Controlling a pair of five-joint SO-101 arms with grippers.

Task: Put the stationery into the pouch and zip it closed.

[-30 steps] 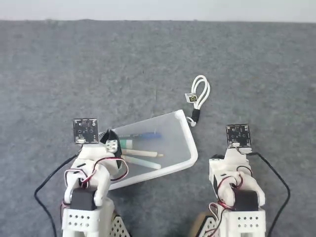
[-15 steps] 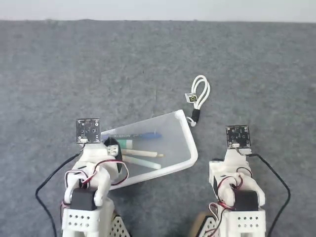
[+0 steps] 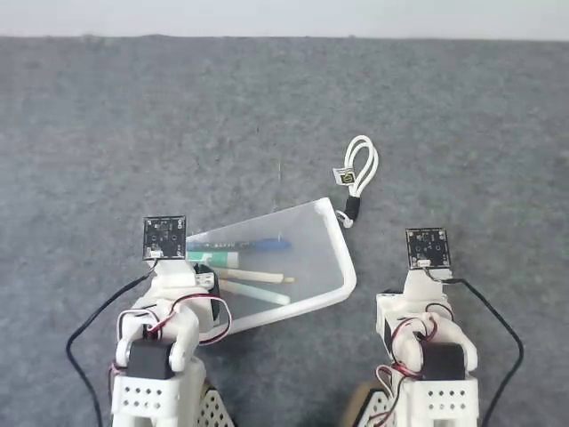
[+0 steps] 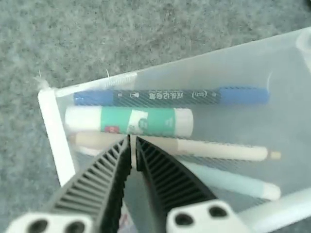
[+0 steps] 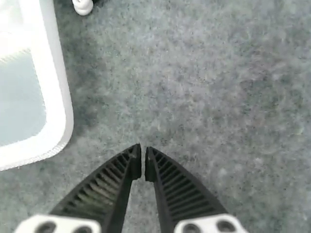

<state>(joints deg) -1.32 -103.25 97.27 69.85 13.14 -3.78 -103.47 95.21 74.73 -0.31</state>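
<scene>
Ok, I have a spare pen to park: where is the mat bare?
The grey mat is bare across the far side, beyond the pouch and its white cord loop, and to the right of the right gripper. Crowded: the near-left, where the left gripper hangs over the pouch's end.

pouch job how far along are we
Done: the blue pen, glue stick, cream pencil and pale blue pen lie inside the pouch. In hand: nothing; the left hand is shut over the pouch's end, the right hand shut over the carpet. Left: zipping, state unclear; the zip pull lies apart from both hands.
</scene>
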